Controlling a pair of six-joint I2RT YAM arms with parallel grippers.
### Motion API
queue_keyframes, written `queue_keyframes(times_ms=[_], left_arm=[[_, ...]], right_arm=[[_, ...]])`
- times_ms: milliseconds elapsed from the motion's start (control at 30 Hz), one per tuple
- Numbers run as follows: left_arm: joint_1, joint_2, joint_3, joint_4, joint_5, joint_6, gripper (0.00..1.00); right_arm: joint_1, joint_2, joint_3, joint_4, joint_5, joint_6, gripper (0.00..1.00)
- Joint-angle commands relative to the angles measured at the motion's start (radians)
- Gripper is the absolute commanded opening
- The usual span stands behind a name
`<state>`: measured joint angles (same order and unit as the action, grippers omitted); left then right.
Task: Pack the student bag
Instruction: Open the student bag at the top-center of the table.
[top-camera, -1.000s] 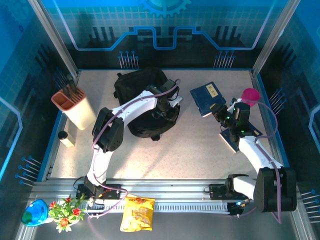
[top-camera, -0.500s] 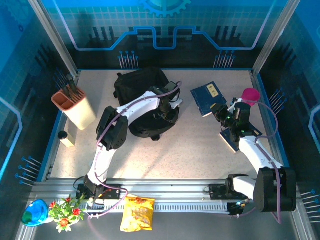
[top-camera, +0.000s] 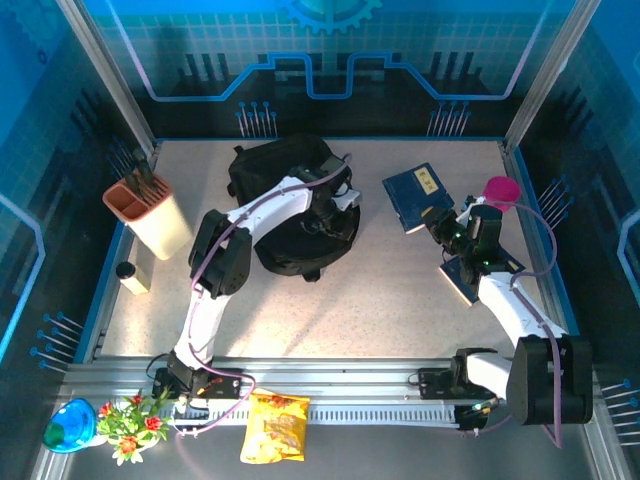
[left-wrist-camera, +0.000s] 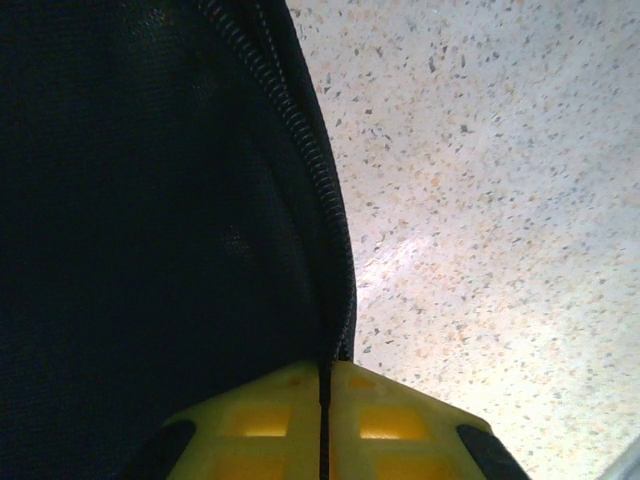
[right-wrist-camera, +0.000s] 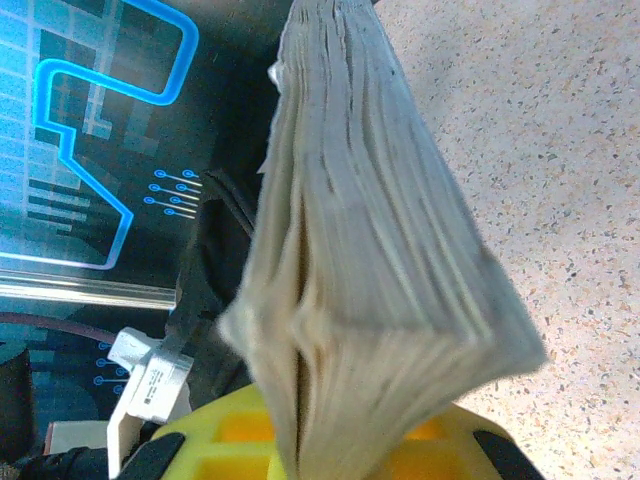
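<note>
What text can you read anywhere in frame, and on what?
No text can be quoted.
Pale label on the blue book: too small to read.
Print on the yellow snack bag: too blurred to read.
The student bag: no lettering visible.
Wall panels: line graphics, no words.

**Item: pair of arms, bases bolted to the slotted aluminium rail.**
- Left arm, rising from the rail's left part: white link shells are alternating with bulky black joint housings.
- Right arm, at the rail's right end: it is wearing the same white and black, with small green lights glowing at the wrist.
- A mauve cable is running along each arm.
- Fingers: yellow moulded plastic is showing square recesses.
</note>
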<state>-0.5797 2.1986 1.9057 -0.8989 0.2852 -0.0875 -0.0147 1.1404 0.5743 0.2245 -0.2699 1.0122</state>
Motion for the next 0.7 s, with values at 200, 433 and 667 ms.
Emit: queue_keyframes(times_ms=[200, 433, 667], left_arm=[[0.053, -0.125, -0.015, 0.066, 0.062, -0.063, 0.03], [0.097, -0.284, -0.081, 0.247, -0.012, -0.114, 0.03], [0.1, -0.346, -0.137, 0.491, -0.089, -0.208, 0.02]], right_arm=[[-0.018, -0.041, 0.002, -0.004, -0.023, -0.031, 0.05], [-0.007, -0.07, -0.008, -0.027, -0.049, -0.058, 0.05], [0.129, -0.064, -0.012, -0.038, -0.017, -0.036, 0.05]])
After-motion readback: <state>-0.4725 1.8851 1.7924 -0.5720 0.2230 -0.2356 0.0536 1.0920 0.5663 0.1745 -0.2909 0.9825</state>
